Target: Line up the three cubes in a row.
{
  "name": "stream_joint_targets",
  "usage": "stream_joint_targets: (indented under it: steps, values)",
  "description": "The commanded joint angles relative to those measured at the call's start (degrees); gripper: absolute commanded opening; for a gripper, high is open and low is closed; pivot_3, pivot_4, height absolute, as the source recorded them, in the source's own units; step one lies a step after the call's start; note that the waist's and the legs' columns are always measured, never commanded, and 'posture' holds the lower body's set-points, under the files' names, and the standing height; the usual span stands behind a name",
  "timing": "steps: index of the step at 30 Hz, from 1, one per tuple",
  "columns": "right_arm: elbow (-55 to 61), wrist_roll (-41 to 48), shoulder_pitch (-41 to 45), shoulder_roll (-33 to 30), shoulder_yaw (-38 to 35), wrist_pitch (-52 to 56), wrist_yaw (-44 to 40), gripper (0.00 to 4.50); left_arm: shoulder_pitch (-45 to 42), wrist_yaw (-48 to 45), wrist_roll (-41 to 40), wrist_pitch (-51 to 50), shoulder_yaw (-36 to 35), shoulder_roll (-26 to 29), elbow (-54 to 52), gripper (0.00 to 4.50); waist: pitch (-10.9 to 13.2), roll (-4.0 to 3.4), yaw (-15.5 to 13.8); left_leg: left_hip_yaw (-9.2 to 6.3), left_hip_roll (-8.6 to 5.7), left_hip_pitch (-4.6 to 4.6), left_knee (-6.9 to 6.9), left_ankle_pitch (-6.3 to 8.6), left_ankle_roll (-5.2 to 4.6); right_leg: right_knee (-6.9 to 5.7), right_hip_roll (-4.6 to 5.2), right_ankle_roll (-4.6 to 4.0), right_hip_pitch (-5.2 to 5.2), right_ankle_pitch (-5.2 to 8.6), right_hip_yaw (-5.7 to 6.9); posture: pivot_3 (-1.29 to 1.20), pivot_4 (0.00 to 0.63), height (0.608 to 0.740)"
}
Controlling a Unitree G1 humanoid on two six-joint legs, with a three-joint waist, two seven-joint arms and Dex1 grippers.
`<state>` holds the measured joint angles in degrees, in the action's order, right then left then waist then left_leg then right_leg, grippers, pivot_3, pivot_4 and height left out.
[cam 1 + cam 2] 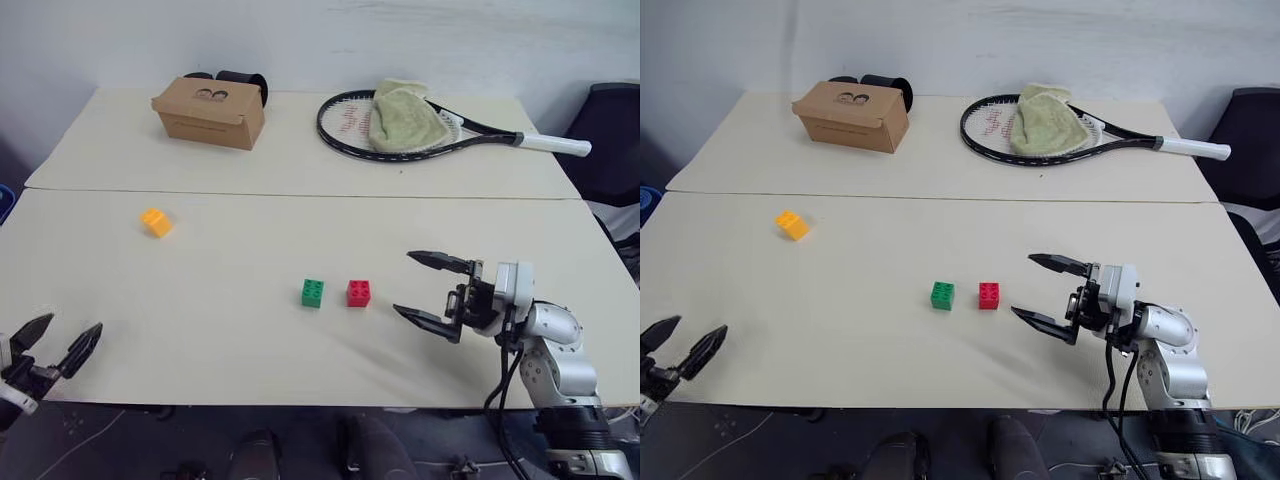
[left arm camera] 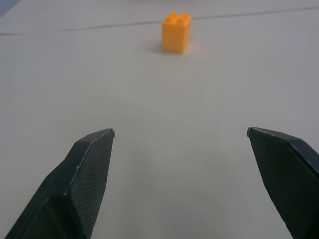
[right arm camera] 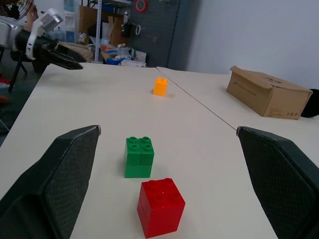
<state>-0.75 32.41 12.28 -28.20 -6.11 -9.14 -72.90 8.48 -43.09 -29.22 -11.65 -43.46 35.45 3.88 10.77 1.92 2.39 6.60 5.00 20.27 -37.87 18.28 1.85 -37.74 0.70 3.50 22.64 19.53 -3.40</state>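
Observation:
The green cube (image 1: 312,293) and the red cube (image 1: 359,293) sit side by side near the middle of the table, a small gap between them. The orange-yellow cube (image 1: 156,222) lies apart, farther back on the left. My right gripper (image 1: 428,289) is open just right of the red cube, pointing at it, with nothing between its fingers. At the table's front left corner my left gripper (image 1: 58,340) is open and empty, well in front of the orange-yellow cube (image 2: 176,32). In the right wrist view the red cube (image 3: 160,206) is nearest, then the green cube (image 3: 139,157).
A brown cardboard box (image 1: 209,112) stands at the back left with a black object behind it. A tennis racket (image 1: 440,128) with a green towel (image 1: 402,120) on it lies at the back right. A seam (image 1: 300,195) crosses the table.

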Motion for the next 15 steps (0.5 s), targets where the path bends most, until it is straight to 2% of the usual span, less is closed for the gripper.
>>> stream_joint_targets:
  steps: [1, 4, 7, 10, 15]
  values:
    - [-0.12, -0.23, 0.57, 0.45, -0.23, -1.12, 0.32, 4.50, -10.60, 2.65, 1.08, -1.79, 3.85, 4.85, 6.51, 4.48, -0.01, 0.01, -0.10, 0.02, 0.01, 0.01, 0.00, 0.00, 0.01, 0.00, -0.03, 0.00, 0.02, 0.00, -0.01, 0.00, 0.150, 0.740]
    - [-0.16, -0.72, 0.28, 0.48, -0.49, -1.87, 0.88, 4.50, -25.33, 1.62, 5.23, -2.31, 10.78, 10.31, 21.53, 4.48, -0.02, 0.04, -0.28, 0.14, -0.10, 0.01, 0.02, -0.02, 0.05, -0.02, -0.10, 0.00, 0.06, -0.01, 0.00, 0.00, 0.150, 0.740]
    - [0.33, -0.75, -1.05, 0.24, -1.05, -2.68, 1.33, 4.50, -36.16, -0.93, 10.06, 1.47, 17.11, 13.22, 35.51, 4.48, -0.02, 0.02, 0.03, 0.32, -0.20, 0.02, 0.03, -0.07, 0.15, -0.03, -0.16, 0.01, 0.19, -0.01, 0.05, 0.00, 0.150, 0.740]
    - [1.49, -0.55, -3.11, -0.10, -1.87, -3.48, 1.81, 4.50, -46.25, -2.19, 14.85, 6.52, 22.22, 14.52, 48.99, 4.48, -0.02, 0.04, 0.48, 0.60, -0.21, 0.14, 0.04, -0.14, 0.33, 0.00, -0.18, 0.05, 0.44, 0.01, 0.10, 0.00, 0.150, 0.740]
    - [4.92, -0.45, -7.50, -0.55, -3.42, -3.98, 3.33, 4.50, -56.49, -4.79, 20.44, 11.90, 28.22, 14.11, 62.58, 4.48, -0.02, 0.06, 0.89, 1.03, -0.12, 0.95, -0.18, -0.15, 0.35, -0.24, -0.22, 0.10, 1.40, -0.02, 0.08, 0.00, 0.150, 0.740]
